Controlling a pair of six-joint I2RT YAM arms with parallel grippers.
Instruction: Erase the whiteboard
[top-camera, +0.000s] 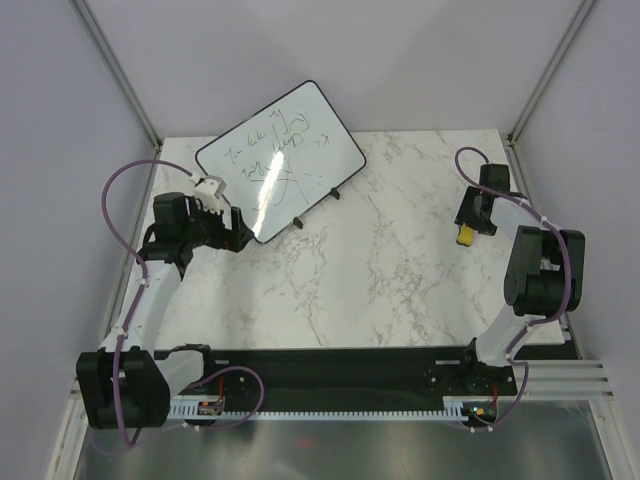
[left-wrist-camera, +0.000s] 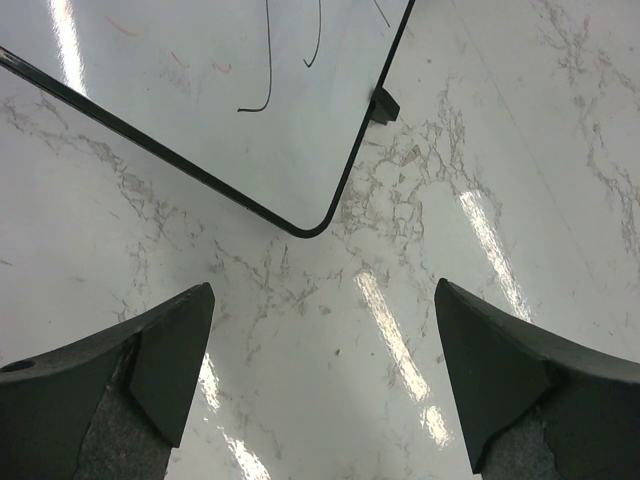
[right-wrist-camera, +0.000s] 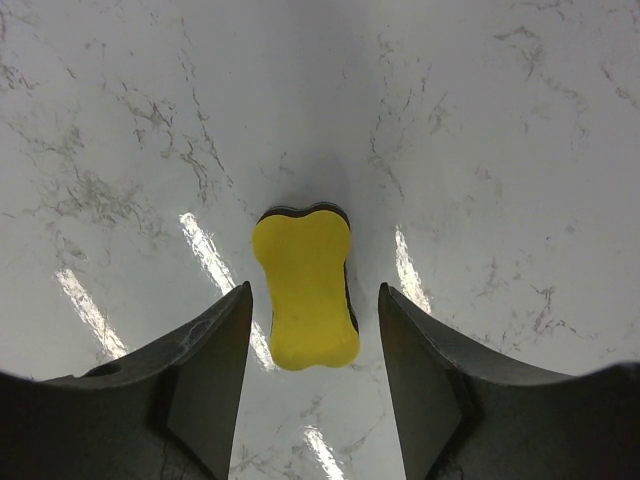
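The whiteboard stands tilted on two black feet at the back left of the marble table, with black scribbles on it. Its lower corner shows in the left wrist view. My left gripper is open and empty, just in front of that corner. A yellow eraser with a dark underside lies flat on the table at the right. My right gripper hovers over it, open. In the right wrist view the eraser lies between the spread fingers, touching neither; the gripper straddles it.
The marble table is walled by white panels on three sides. A black rail with cable ducting runs along the near edge by the arm bases. A purple cable loops off the left arm.
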